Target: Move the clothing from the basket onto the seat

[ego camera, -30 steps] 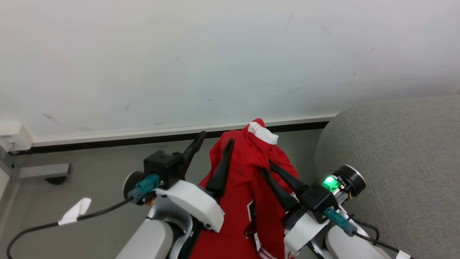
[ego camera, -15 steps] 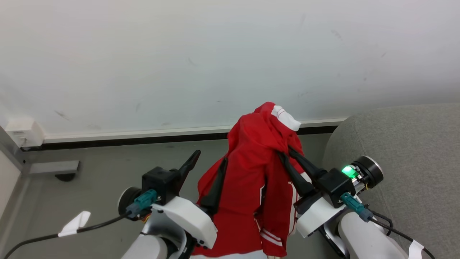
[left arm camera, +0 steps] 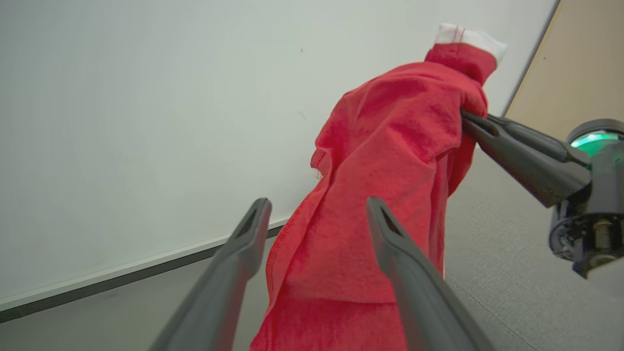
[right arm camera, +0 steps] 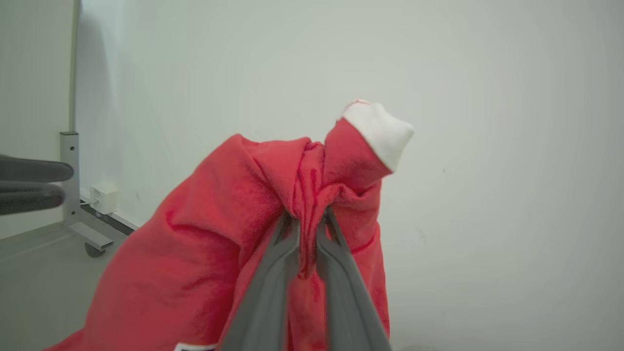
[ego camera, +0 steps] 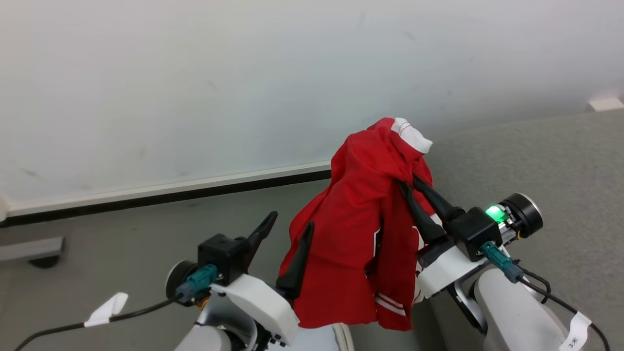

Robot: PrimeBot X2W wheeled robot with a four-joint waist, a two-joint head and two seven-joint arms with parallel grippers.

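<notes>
Head view: clothing (ego camera: 360,234) is in the air, hanging from the right gripper (ego camera: 408,180), over the grey floor (ego camera: 122,234) between the two arms. It hangs just beside the rounded edge of the light grey seat (ego camera: 560,161) and rests on nothing that shows.

- Right gripper: jaws narrow, pinched on a gathered fold near the top of the garment. The right wrist view shows red cloth squeezed between the two fingertips.
- Left gripper (ego camera: 291,219): fingers spread wide, holding nothing. One finger lies along the garment's left edge; cannot tell if it touches.
- Fabric: bright red, soft knit, bunched and creased at the pinch point. It falls in long loose folds below.
- White band (ego camera: 414,136) with thin red lines stands up above the grip as the highest part.
- Lower right of the garment: white stripes (ego camera: 390,304) near the hem. A thin white line also runs down the middle folds.
- Hem hangs free and uneven, low in the picture.
- Left wrist view: the red drape hangs beyond the open fingers, with the other arm's dark fingers entering it from the right.
- Behind: pale wall (ego camera: 195,73) with a dark baseboard (ego camera: 195,187).
- Green light (ego camera: 495,213) glows on the right wrist.
</notes>
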